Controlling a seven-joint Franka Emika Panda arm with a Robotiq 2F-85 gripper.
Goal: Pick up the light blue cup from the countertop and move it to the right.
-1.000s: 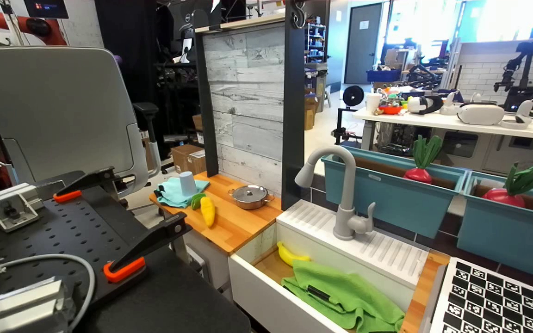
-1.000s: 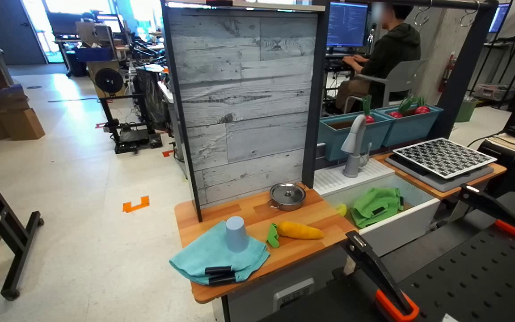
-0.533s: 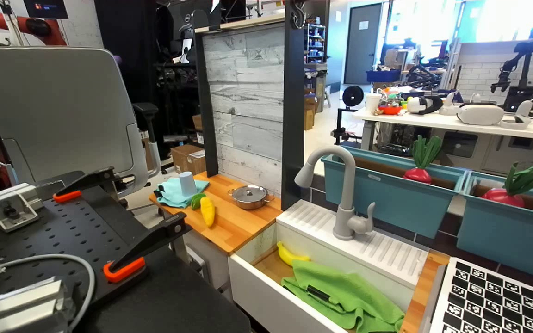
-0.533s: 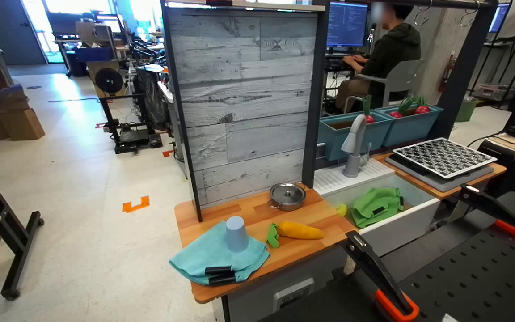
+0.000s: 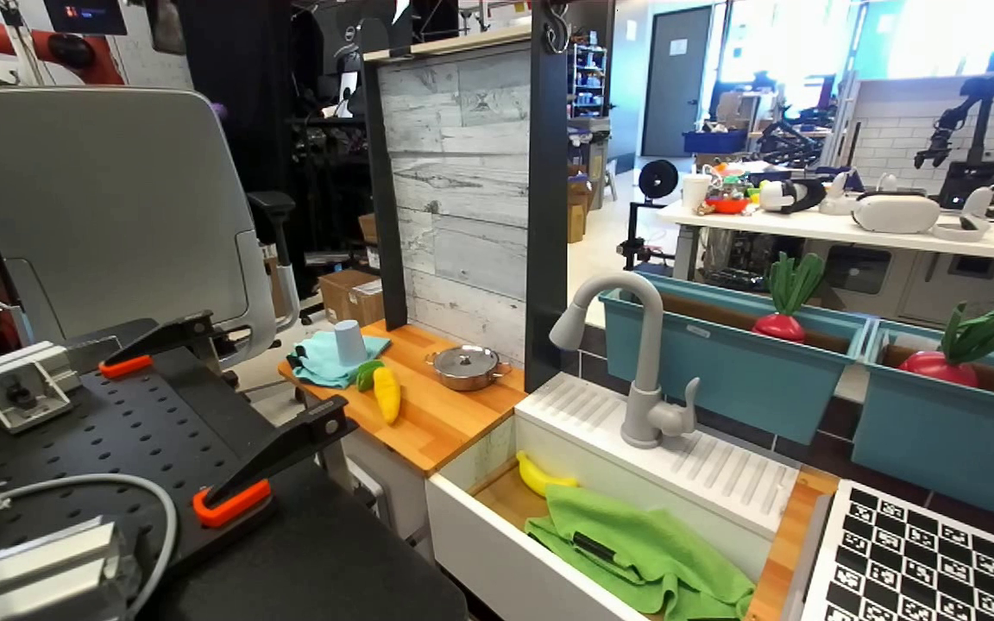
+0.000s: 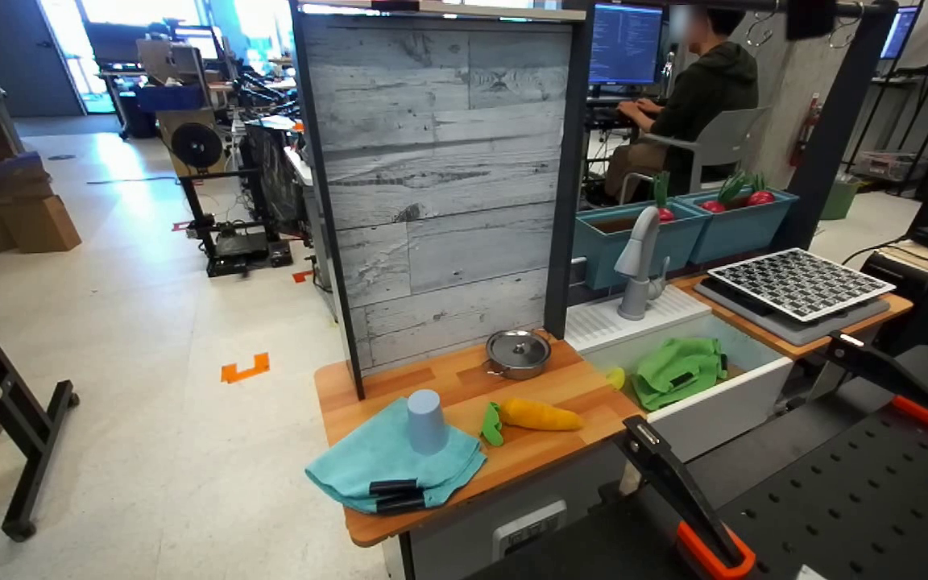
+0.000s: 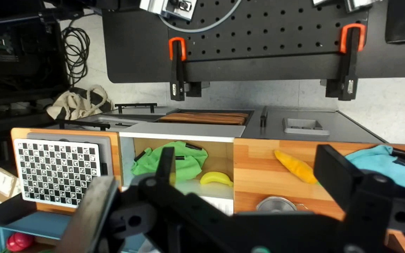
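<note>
The light blue cup (image 5: 350, 343) stands upside down on a folded teal cloth (image 5: 314, 359) at one end of the wooden countertop (image 5: 437, 423). In an exterior view the cup (image 6: 427, 427) and the cloth (image 6: 371, 459) show clearly. In the wrist view the cloth (image 7: 380, 160) is at the right, partly behind a finger (image 7: 336, 175), and the cup is hidden. My gripper (image 7: 246, 153) is open and empty, high above the countertop and sink. A dark shape at the top edge of an exterior view (image 6: 810, 18) may be part of the gripper.
A yellow-orange carrot (image 6: 540, 415) lies beside the cloth. A lidded metal pot (image 6: 519, 354) stands near the back panel (image 6: 448, 185). The white sink (image 5: 540, 561) holds a green cloth (image 5: 644, 543) and banana (image 5: 544, 477). A grey faucet (image 5: 648, 345) rises behind it.
A dark shape has come in at the top edge of both exterior views. The cup, cloth, carrot and pot have not moved.
</note>
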